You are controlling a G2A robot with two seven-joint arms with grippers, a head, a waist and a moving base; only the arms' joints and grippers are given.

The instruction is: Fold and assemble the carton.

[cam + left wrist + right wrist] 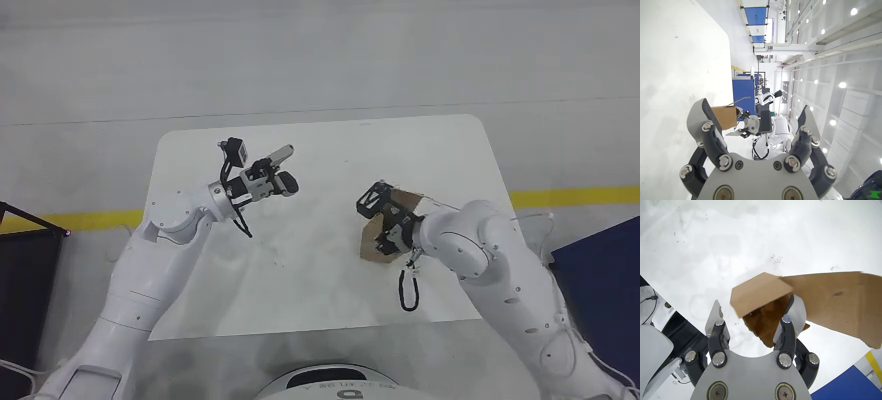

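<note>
Carton (829, 302) half-folded right of the table's (300, 270) middle, right hand (754, 303) spread apart, one finger (797, 308) tucked inside it. Left hand (755, 105) hovers well away, also spread, empty. Next probably: press that loose flap down.

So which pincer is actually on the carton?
The right pincer, with one finger tucked into the carton's open end; the left pincer hangs open above the table, well apart from it.

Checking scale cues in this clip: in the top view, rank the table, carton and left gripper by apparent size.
1. The table, clearly largest.
2. The carton and the left gripper: nearly alike. The gripper is raised nearer the camera and the carton is partly covered, so no ranking between them.
</note>
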